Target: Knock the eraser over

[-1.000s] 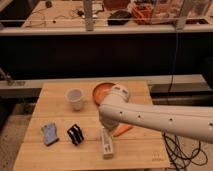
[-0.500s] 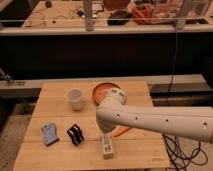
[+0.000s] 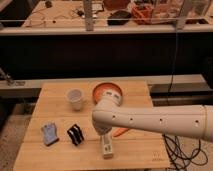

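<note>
Presently risks clipping the long white box (image 3: 106,146) or the blue-grey piece (image 3: 49,133) instead of the eraser (image 3: 75,134), set between them near the bench (image 3: 145,155) front. Reaches in low from the view's right, claw (image 3: 103,132) tucked under the arm's rounded end, near the eraser on the box side; cannot tell whether wide or narrow.
</note>
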You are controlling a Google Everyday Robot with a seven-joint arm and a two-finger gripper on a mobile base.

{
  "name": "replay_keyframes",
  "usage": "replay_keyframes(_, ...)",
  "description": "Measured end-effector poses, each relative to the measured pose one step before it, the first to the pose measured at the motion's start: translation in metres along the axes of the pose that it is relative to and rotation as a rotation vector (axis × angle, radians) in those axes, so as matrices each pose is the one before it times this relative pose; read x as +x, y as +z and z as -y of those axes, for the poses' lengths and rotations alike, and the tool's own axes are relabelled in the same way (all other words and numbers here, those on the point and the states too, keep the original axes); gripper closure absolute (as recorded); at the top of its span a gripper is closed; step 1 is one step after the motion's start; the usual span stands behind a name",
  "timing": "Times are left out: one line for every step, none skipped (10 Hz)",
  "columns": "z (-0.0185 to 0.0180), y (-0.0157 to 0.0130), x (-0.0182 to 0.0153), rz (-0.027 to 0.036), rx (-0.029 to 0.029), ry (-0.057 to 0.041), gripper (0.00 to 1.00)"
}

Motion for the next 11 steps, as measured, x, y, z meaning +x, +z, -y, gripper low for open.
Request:
replay_keyframes(0.00095,0.00341,-0.00691,0.00898,-0.00139,-0.01595,0.97)
replay_keyframes(0.00174,0.00295,-0.00827,0.0115,-0.00154,-0.01402,0.97)
replay_keyframes(-0.00113,0.00168,-0.00257,0.00577,-0.00199,-0.00373,0.97)
replay_keyframes(-0.00185,0.00215,-0.00257,0.0101,-0.00264,-0.01231,0.97)
replay_keyframes(-0.00035,0.00013,0.00019,0.00284,-0.00099,-0.00038,0.97)
replay_keyframes(0.00022,0.00113,-0.00162,0.00365,0.00012,-0.00459,0.97)
replay_keyframes(0.00378,0.00555,-0.00948,0.01294,-0.00201,-0.01899,0.97)
replay_keyframes(0.00407,0.00339,-0.00855,0.01031,-0.00088,-0.0123,0.97)
replay_keyframes(0.00418,0.00231,-0.0074,0.01096,0.00133,-0.01324,0.97)
replay_keyframes(0.00157,0.00171,-0.0047,0.0097,-0.00093,-0.01471,0.97)
replay_keyframes(0.00073,0.00038,-0.00157,0.00328,-0.00052,-0.00826,0.97)
